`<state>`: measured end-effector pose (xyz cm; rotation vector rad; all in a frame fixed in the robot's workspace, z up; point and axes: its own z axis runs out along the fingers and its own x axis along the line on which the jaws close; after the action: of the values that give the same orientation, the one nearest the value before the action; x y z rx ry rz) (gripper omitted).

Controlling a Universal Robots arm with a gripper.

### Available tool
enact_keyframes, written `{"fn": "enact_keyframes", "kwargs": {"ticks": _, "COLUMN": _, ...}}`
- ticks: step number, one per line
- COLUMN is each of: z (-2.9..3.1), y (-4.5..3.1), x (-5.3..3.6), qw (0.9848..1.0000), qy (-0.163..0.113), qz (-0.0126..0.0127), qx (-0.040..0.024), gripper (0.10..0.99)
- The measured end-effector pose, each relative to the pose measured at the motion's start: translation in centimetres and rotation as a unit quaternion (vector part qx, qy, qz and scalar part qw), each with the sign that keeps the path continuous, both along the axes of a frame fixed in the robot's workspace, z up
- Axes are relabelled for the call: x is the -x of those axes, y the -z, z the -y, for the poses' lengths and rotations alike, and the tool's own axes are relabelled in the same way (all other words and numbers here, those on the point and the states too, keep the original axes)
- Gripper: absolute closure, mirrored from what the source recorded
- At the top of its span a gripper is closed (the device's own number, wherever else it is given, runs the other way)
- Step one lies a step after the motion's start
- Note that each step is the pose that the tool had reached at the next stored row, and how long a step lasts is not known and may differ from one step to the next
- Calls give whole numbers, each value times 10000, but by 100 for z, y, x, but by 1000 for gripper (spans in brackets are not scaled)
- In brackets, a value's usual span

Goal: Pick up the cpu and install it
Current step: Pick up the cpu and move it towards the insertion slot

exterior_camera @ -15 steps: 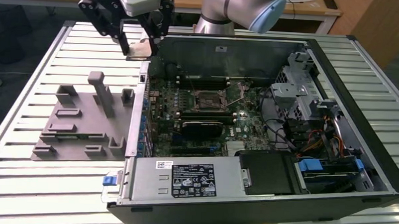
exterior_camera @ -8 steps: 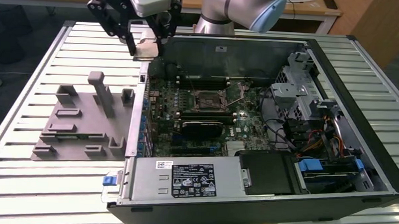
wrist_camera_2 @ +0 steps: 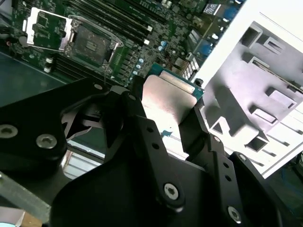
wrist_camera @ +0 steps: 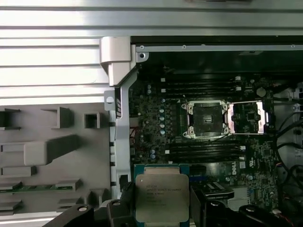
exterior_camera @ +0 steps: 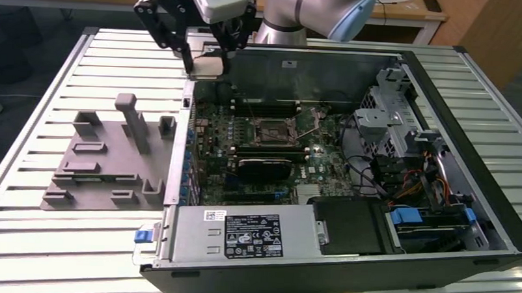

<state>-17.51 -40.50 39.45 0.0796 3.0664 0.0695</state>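
Nearest in the exterior view: power supply at the front of the open computer case, which lies on its side on the slatted tabletop; grey holder tray just beside the case at the exterior view's left, also seen in both wrist views; motherboard flat inside the case; black rectangular module on it, then the socket beyond, bare, its metal load plate flipped open to one side in the first wrist view; socket also in both wrist views; farther back, hand over the case's far corner at the exterior view's left, fingers pointing down; hand pinching the cpu by two opposite edges, one black finger on each side; cpu silver top facing the first wrist camera, green edge showing in the second wrist view; cpu raised above the case rim, apart from the socket; silver arm farthest, behind the case.
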Motion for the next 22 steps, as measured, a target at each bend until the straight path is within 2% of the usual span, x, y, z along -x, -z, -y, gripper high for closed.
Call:
{"fn": "enact_keyframes", "kwargs": {"ticks": 10, "z": 0, "y": 25, "x": -281, "qw": 10000, "qy": 0, "qz": -3, "qx": 0, "gripper": 541}}
{"fn": "enact_keyframes", "kwargs": {"ticks": 22, "z": 0, "y": 50, "x": -551, "qw": 10000, "qy": 0, "qz": -4, "qx": 0, "gripper": 541}}
